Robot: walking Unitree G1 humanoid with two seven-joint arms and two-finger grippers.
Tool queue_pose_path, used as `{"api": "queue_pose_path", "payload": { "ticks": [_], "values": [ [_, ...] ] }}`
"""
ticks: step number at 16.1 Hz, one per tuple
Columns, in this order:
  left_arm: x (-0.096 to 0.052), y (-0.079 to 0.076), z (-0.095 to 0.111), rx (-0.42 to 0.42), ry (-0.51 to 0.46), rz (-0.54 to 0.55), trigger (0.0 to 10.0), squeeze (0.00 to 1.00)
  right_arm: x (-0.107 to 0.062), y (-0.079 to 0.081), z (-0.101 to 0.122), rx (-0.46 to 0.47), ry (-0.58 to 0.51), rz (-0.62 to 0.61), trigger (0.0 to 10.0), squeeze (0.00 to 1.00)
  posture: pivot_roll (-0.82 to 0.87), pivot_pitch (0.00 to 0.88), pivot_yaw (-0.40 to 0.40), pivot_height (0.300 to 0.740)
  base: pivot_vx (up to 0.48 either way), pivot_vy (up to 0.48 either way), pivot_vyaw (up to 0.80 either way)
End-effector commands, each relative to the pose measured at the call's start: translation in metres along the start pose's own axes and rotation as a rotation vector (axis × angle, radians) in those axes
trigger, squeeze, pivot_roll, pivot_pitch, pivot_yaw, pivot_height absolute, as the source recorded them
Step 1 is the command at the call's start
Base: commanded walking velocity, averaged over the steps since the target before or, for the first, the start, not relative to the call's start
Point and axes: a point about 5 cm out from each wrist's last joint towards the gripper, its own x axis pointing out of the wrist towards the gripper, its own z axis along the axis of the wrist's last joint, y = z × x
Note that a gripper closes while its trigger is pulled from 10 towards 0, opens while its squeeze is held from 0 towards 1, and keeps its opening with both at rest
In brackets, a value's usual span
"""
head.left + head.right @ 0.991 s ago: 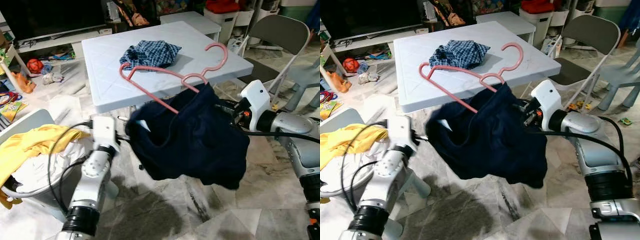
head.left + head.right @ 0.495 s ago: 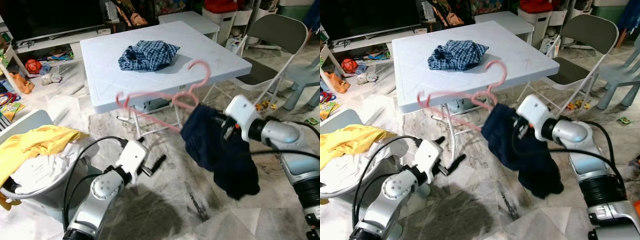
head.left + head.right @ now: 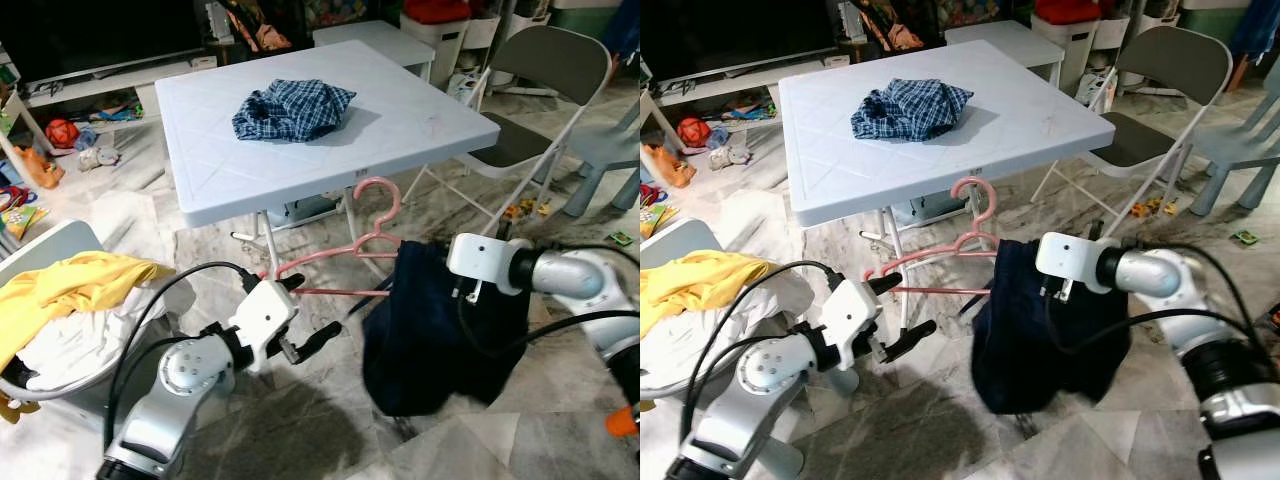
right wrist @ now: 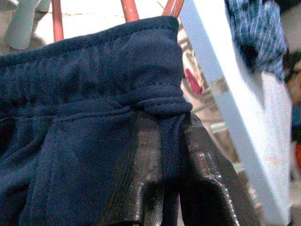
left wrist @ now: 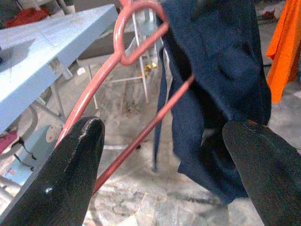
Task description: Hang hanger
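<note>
From the eye views: pink hanger [image 3: 345, 250] low in front of the white table [image 3: 250, 160], navy shorts [image 3: 440, 330] draped on it. Left wrist view: left gripper [image 5: 162, 141] spread wide, clasping nothing, hanger between its fingers. Right wrist view: right gripper [image 4: 171, 155] clenched on the shorts' waistband.

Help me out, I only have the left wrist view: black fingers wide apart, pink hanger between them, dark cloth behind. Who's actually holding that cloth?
Observer: The right gripper. Its wrist view shows both fingers pinched on the waistband of the navy shorts.
Operator: And the hanger?
Observer: The pink hanger runs into the top of the shorts at one end. The left gripper is open at the other end, not closed on it.
Operator: What's around?
Observer: A white table just behind, with a plaid garment on top.
</note>
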Motion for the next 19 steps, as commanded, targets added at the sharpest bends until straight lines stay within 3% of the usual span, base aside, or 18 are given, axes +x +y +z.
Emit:
{"api": "queue_pose_path", "payload": {
  "ticks": [1, 3, 4, 5, 9, 12, 13, 14, 15, 19],
  "values": [
    [-0.002, 0.007, 0.003, 0.015, 0.002, 0.0, 10.0, 1.0, -0.001, -0.005, 0.005, -0.059, -0.022, 0.015, 10.0, 0.0, -0.09, 0.0, 0.039, 0.74, 0.0, 0.0, 0.0],
    [-0.006, 0.015, 0.003, 0.008, 0.017, -0.031, 10.0, 1.0, -0.007, 0.001, 0.006, -0.089, -0.069, 0.089, 10.0, 0.0, -0.1, 0.0, 0.045, 0.74, 0.0, 0.0, 0.0],
    [-0.007, 0.018, 0.002, 0.006, 0.025, -0.034, 10.0, 0.56, -0.01, 0.002, 0.005, -0.104, -0.074, 0.106, 10.0, 0.0, -0.1, 0.0, 0.048, 0.74, 0.0, 0.0, 0.0],
    [-0.008, 0.023, 0.001, 0.016, 0.033, -0.022, 10.0, 0.0, -0.012, 0.001, 0.006, -0.108, -0.095, 0.114, 10.0, 0.0, -0.1, 0.0, 0.049, 0.74, 0.0, 0.0, 0.0],
    [-0.007, 0.024, -0.004, -0.023, 0.051, -0.065, 10.0, 0.0, -0.018, -0.002, 0.013, -0.096, -0.17, 0.145, 10.0, 0.0, -0.1, 0.0, 0.054, 0.74, 0.0, 0.0, 0.0],
    [-0.001, 0.022, -0.007, -0.053, 0.055, -0.125, 3.5, 0.0, -0.027, -0.007, 0.027, -0.107, -0.27, 0.192, 10.0, 0.0, -0.11, 0.0, 0.056, 0.74, 0.0, 0.0, 0.0],
    [0.0, 0.022, -0.008, -0.055, 0.054, -0.13, 2.9, 0.0, -0.028, -0.007, 0.027, -0.108, -0.274, 0.195, 10.0, 0.0, -0.11, 0.0, 0.057, 0.74, 0.0, 0.0, 0.0],
    [0.002, 0.021, -0.008, -0.064, 0.053, -0.151, 1.1, 0.0, -0.03, -0.008, 0.029, -0.12, -0.286, 0.21, 10.0, 0.0, -0.11, 0.0, 0.057, 0.74, 0.0, 0.0, 0.0],
    [0.004, 0.021, -0.008, -0.072, 0.047, -0.155, 0.0, 0.0, -0.03, -0.008, 0.029, -0.125, -0.286, 0.212, 10.0, 0.0, -0.11, 0.0, 0.058, 0.74, 0.0, 0.0, 0.0],
    [0.008, 0.019, -0.007, -0.077, 0.046, -0.202, 0.0, 0.0, -0.03, -0.007, 0.029, -0.121, -0.298, 0.22, 10.0, 0.0, -0.11, 0.0, 0.059, 0.74, 0.0, 0.0, 0.0]
  ]
}}
